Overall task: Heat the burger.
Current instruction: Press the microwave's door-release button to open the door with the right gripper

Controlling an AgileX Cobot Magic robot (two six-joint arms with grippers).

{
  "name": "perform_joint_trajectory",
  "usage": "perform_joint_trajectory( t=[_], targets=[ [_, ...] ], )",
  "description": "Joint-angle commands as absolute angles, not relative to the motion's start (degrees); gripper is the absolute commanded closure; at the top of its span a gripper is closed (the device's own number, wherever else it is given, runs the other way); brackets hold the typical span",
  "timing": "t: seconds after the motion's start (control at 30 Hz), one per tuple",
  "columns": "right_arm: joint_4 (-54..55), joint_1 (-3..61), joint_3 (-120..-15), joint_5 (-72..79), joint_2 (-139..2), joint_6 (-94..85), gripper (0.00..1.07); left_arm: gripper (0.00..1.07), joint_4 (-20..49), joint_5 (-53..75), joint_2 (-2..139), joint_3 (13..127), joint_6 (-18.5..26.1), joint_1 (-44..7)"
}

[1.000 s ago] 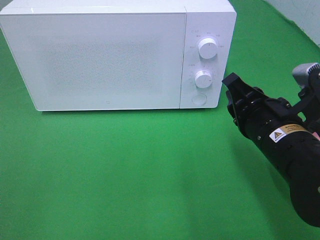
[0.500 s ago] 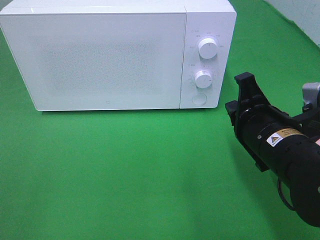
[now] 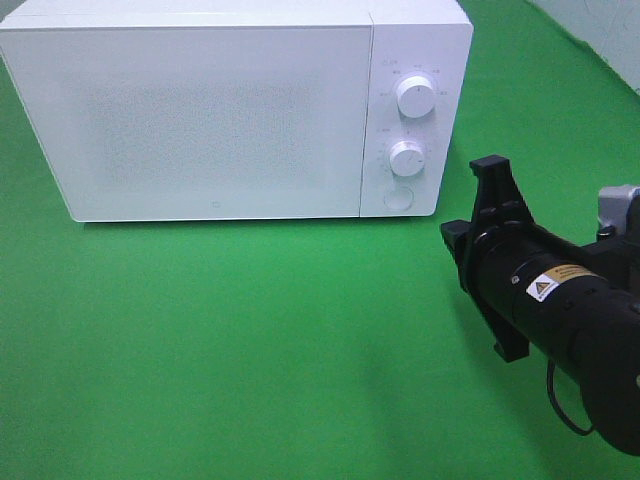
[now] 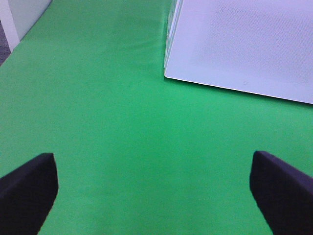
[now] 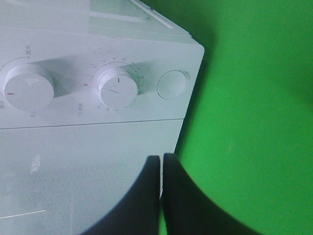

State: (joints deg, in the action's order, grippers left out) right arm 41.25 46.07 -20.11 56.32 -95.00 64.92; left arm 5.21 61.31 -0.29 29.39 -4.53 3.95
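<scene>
Two grippers checked, neither holding anything. Far left: left gripper spread wide above green cloth, near front corner of microwave. Centre: door shut; burger nowhere in view, possibly inside, cannot confirm. Right of door: upper knob, lower knob, round button beneath. Far right: right gripper pressed together, empty, near microwave's lower right corner, apart from panel. Risks: off-centre push slipping off button or turning lower knob; hard push sliding microwave on cloth; heating started with nothing inside.
</scene>
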Motion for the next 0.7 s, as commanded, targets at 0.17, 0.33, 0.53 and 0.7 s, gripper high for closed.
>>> perform_joint_trajectory(
  t=[0.17,0.33,0.53,0.7],
  targets=[
    [40.85,46.12,-23.15,56.04,-97.63,65.89,1.07,0.07,5.44,60.91,-0.34,29.45,-4.76,3.9],
    [40.45,46.12,-26.07,54.89,-100.78,67.21,1.07,0.07,5.44,60.91,-0.34,29.45,-4.76,3.9],
    [39.94,45.38,-29.34,54.43,-104.28,67.27,1.07,0.07,5.44,60.91,-0.34,29.45,-4.76,3.9],
    [39.25,42.86,-32.14,53.23,-106.46,67.55,1.07,0.07,5.44,60.91,-0.34,29.45,-4.76,3.9]
  ],
)
